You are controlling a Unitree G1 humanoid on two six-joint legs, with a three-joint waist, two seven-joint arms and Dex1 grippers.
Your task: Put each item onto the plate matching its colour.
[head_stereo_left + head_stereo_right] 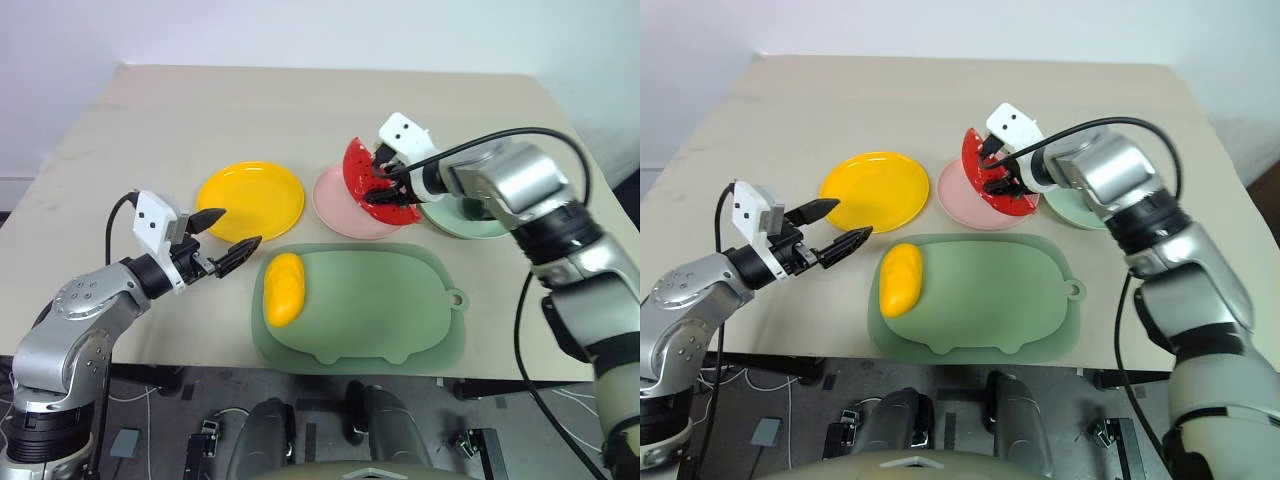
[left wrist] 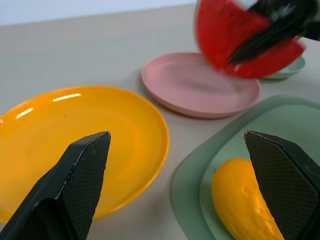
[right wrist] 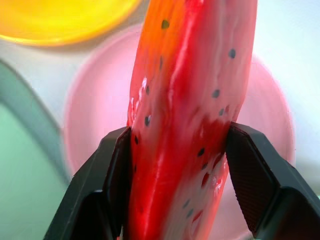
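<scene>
Nearest, the mango (image 1: 283, 288) lay on the mat's (image 1: 400, 320) left end, unmoved, with the left gripper (image 1: 229, 240) hanging wide open and empty beside it, just short of the yellow plate (image 1: 251, 199), probably waiting its turn. Beyond, the right gripper (image 1: 383, 181) clamped the watermelon (image 1: 362, 170), held above the pink plate (image 1: 345, 208), evidently for setting down there; the green plate (image 1: 462, 222) sat behind the arm.

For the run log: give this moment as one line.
right gripper: shut on watermelon wedge, over pink plate | left gripper: open, empty, near yellow plate | mango: on mat
</scene>
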